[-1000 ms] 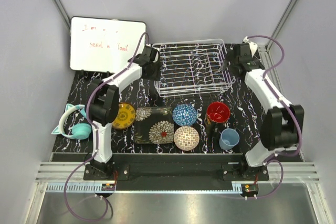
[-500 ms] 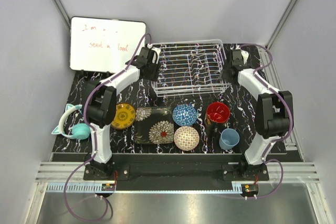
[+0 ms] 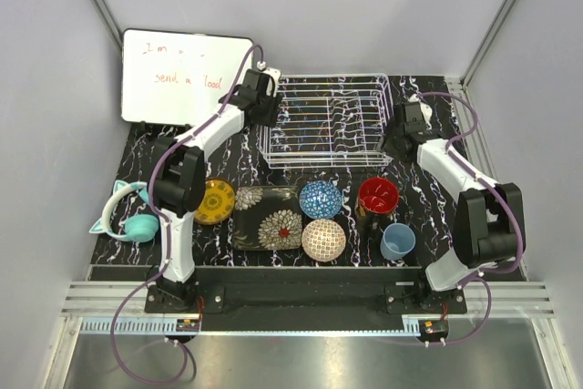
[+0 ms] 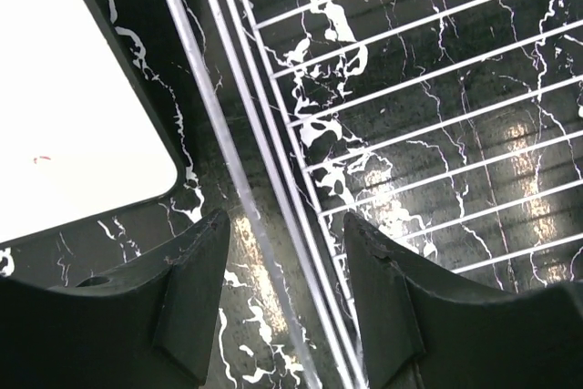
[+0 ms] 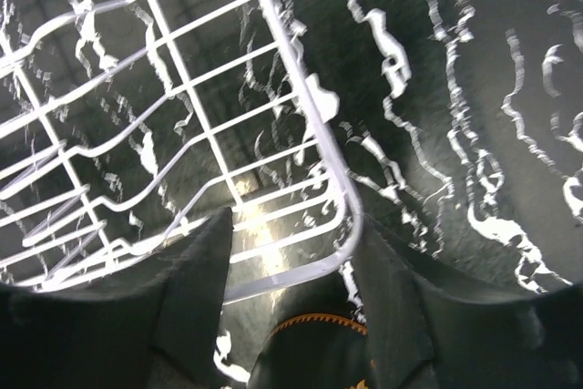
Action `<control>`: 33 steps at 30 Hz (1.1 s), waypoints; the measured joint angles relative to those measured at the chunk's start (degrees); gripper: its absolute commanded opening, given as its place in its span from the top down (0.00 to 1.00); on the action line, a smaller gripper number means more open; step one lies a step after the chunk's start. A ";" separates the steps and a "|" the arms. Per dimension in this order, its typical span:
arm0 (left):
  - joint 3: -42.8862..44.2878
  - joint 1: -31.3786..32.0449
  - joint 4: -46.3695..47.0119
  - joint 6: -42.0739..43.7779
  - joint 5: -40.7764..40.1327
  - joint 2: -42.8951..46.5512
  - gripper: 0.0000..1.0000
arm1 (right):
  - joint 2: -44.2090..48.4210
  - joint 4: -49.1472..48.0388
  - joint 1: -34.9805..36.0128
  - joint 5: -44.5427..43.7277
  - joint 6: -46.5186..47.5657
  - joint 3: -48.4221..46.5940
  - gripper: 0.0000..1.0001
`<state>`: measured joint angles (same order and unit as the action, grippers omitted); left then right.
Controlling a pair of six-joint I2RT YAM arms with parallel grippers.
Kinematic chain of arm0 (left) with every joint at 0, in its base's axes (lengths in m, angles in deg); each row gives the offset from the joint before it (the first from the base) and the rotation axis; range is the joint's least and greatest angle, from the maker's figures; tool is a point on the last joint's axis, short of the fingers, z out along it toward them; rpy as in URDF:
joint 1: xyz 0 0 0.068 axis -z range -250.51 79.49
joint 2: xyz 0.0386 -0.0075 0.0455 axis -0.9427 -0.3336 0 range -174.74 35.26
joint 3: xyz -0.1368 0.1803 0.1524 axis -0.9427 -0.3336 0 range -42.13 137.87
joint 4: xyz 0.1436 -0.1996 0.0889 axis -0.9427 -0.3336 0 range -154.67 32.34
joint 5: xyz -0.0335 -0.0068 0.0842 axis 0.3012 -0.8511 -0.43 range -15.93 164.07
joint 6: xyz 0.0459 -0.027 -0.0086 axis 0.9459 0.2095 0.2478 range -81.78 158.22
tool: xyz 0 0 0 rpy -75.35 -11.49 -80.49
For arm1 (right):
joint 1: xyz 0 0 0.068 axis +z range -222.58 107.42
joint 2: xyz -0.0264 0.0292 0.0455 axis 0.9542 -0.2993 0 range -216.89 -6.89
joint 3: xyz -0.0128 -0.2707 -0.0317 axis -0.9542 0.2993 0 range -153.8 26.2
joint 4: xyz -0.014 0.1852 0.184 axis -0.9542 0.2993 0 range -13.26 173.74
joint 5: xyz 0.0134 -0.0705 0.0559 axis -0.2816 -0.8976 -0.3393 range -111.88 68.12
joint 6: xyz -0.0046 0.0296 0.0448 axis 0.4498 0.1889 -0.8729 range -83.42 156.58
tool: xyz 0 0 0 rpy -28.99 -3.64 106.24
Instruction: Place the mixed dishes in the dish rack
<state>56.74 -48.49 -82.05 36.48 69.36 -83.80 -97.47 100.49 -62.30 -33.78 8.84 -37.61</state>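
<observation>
The white wire dish rack (image 3: 328, 123) stands at the far side of the black marbled counter (image 3: 246, 170). The left hand (image 4: 284, 220) straddles its left rim, fingers parted with the wires between them. The right hand (image 5: 291, 225), also parted, brackets the rack's near right corner. The yellow round plate (image 3: 217, 200), dark rectangular floral plate (image 3: 267, 218), blue patterned bowl (image 3: 321, 199), beige patterned bowl (image 3: 323, 240), black mug with red inside (image 3: 377, 196) and light-blue cup (image 3: 398, 241) lie nearer the arms, outside the rack.

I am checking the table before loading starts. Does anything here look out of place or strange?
Yes: teal headphones lie at the left edge of the table, left of the yellow plate. They are no dish and do not belong in the rack. Nothing looks spilled or broken.
</observation>
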 measured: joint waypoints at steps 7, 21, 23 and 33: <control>0.42 0.00 -0.20 -0.07 0.15 -1.03 0.43 | 0.04 -0.04 1.62 1.07 -0.61 0.50 0.36; 0.79 -1.53 -0.87 0.22 0.07 -1.16 0.36 | -6.05 -0.09 4.42 2.47 -0.48 -4.11 0.21; 0.79 -1.90 -1.07 0.26 0.72 -1.11 0.35 | -6.03 -0.09 5.22 2.32 -0.28 -4.09 0.12; 3.34 -2.01 -4.33 0.24 4.66 -1.09 0.33 | -1.38 2.60 5.90 -4.92 1.38 -4.37 0.00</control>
<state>60.09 -50.50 -86.37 36.72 74.01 -84.90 -98.85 103.09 -56.40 -38.70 10.21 -41.98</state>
